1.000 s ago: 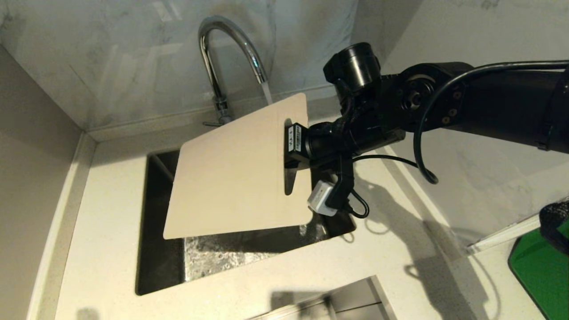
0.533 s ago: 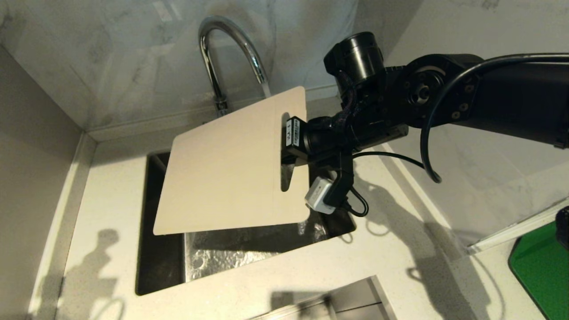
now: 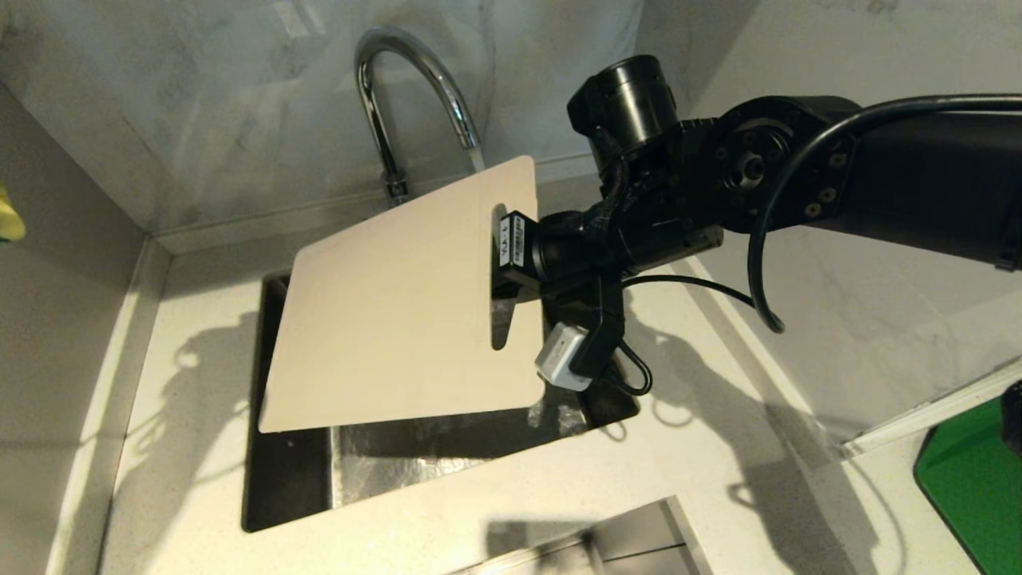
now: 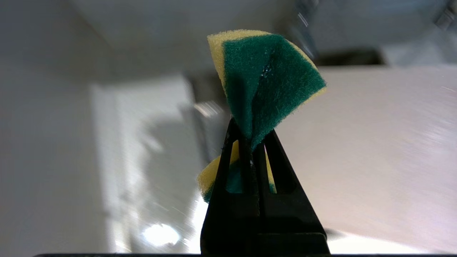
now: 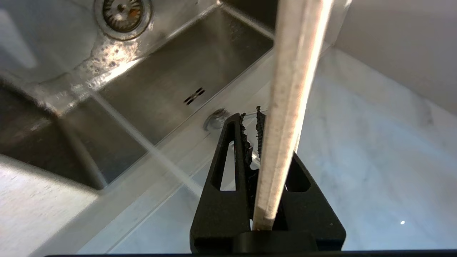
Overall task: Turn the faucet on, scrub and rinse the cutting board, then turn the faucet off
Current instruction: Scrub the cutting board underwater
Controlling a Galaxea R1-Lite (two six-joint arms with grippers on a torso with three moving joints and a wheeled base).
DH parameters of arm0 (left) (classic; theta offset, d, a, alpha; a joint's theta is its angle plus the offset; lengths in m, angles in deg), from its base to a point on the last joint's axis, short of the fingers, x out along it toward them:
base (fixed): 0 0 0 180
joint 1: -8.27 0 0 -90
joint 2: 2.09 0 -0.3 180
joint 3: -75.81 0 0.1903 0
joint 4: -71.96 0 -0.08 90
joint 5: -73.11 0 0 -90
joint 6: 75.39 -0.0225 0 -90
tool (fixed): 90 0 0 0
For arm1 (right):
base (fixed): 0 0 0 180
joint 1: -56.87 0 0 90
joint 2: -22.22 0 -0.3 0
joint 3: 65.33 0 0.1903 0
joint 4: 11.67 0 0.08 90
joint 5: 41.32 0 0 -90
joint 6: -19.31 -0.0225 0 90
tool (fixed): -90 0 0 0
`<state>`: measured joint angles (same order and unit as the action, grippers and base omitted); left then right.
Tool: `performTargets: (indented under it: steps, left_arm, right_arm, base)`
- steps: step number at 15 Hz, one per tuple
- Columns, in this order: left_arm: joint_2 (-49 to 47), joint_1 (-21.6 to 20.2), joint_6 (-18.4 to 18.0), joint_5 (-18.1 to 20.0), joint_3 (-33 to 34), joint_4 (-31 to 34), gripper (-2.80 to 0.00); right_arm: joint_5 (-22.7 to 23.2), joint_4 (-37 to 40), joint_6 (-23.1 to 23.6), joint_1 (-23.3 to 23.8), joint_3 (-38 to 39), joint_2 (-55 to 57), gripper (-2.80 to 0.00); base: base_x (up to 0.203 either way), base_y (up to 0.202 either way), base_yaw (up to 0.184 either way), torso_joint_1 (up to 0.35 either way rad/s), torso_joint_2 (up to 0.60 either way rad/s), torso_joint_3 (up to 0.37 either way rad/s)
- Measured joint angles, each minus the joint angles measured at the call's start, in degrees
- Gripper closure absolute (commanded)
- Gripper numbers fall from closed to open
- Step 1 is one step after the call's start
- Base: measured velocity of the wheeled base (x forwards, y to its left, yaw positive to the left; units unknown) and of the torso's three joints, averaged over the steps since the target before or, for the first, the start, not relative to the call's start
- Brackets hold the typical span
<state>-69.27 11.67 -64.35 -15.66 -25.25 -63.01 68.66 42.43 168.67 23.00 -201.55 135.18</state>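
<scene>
The chrome faucet (image 3: pixel 399 96) arches over the sink, and a thin stream of water (image 5: pixel 142 142) runs from its spout. My right gripper (image 3: pixel 505 271) is shut on the beige cutting board (image 3: pixel 391 311) at its handle-slot end and holds it tilted over the basin, below the spout. From the right wrist the board's edge (image 5: pixel 292 89) runs between the fingers of that gripper (image 5: pixel 251 117). My left gripper (image 4: pixel 250 137) is shut on a folded green and yellow sponge (image 4: pixel 267 78). A yellow bit (image 3: pixel 8 216) shows at the head view's left edge.
The steel sink (image 3: pixel 287 479) is wet, with its drain (image 5: pixel 123 14) in the floor. Pale counter surrounds it, with marble walls behind and to the right. A green flat thing (image 3: pixel 974 479) lies at the far right. The left arm's shadow falls on the left counter.
The right gripper has carried the board a little leftward under the spout. A yellow bit has come into the head view's left edge, and an arm's shadow has grown across the left counter.
</scene>
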Motion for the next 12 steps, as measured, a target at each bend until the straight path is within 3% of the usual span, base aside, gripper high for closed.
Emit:
performTargets:
  steps: [2,7,9,12]
  left_arm:
    - [-3.26,5.52,5.74,1.43,-2.45,5.14,0.00]
    - [-11.96,23.01,17.02,1.36,-5.97,6.25,0.00]
    - [-15.49,27.07,19.82,1.58,-8.34,6.00,0.00]
    - [-20.41,28.42,20.70,1.72,-10.41,3.34,0.00]
  right_arm:
    - [0.09,-0.03,-0.21,-1.30,0.04,0.11,0.00]
    - [-0.04,-0.17,-0.82,-2.64,0.28,0.16,0.00]
    - [-0.17,-0.17,-1.65,-2.66,0.15,0.13,0.00]
    - [-0.15,-0.19,-1.92,-2.73,0.09,0.20,0.00]
  base:
    - [0.000,0.000,0.000,0.000,0.00,0.000]
    - [0.000,0.000,0.000,0.000,0.00,0.000]
    - [0.000,0.000,0.000,0.000,0.00,0.000]
    - [0.000,0.000,0.000,0.000,0.00,0.000]
